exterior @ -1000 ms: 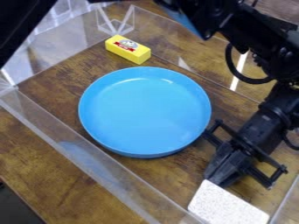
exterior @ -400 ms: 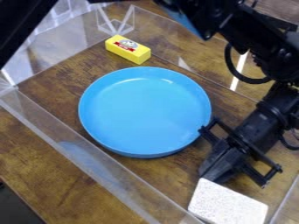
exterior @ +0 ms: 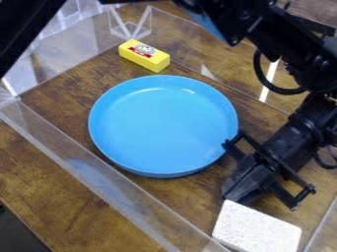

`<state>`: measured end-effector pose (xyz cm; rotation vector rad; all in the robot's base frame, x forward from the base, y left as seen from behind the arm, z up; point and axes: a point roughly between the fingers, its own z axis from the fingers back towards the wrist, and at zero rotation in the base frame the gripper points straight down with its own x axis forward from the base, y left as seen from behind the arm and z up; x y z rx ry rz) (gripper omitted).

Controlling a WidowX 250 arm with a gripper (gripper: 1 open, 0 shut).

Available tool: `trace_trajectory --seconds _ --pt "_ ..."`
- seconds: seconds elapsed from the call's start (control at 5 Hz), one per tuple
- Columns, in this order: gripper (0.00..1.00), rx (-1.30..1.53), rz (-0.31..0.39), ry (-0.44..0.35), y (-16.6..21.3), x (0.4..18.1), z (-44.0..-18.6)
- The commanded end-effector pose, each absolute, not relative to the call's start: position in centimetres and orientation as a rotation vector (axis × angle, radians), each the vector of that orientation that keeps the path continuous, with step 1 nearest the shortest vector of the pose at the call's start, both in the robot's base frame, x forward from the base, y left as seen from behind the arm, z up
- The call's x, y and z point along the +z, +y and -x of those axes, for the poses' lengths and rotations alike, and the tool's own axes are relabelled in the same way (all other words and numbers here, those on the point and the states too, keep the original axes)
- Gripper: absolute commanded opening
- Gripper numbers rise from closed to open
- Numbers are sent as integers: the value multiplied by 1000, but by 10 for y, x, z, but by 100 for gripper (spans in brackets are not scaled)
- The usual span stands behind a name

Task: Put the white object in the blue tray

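The white object (exterior: 258, 228) is a small speckled block lying at the front right corner of the wooden table, partly cut off by the frame's lower edge. The blue tray (exterior: 148, 120) is a large round dish in the middle of the table, with nothing in it. My black gripper (exterior: 250, 190) hangs between the two, just right of the tray's rim and just above the block's far edge. Its fingers are dark and close together, and they look shut with nothing between them.
A yellow block with a red label (exterior: 144, 55) lies at the back, beyond the tray. Clear plastic walls (exterior: 79, 177) ring the table on the left, front and back. The black arm (exterior: 297, 59) fills the upper right.
The gripper has shifted a little left. The tray and the yellow block have not moved.
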<state>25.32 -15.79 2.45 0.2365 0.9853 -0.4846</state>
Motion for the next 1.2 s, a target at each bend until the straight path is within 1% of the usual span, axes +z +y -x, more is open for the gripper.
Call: trace_trajectory --seconds 0.0,1.0 --pt "0 -485 -229 949 -157 39 -260" --pt "0 -502 -260 961 -155 46 -262"
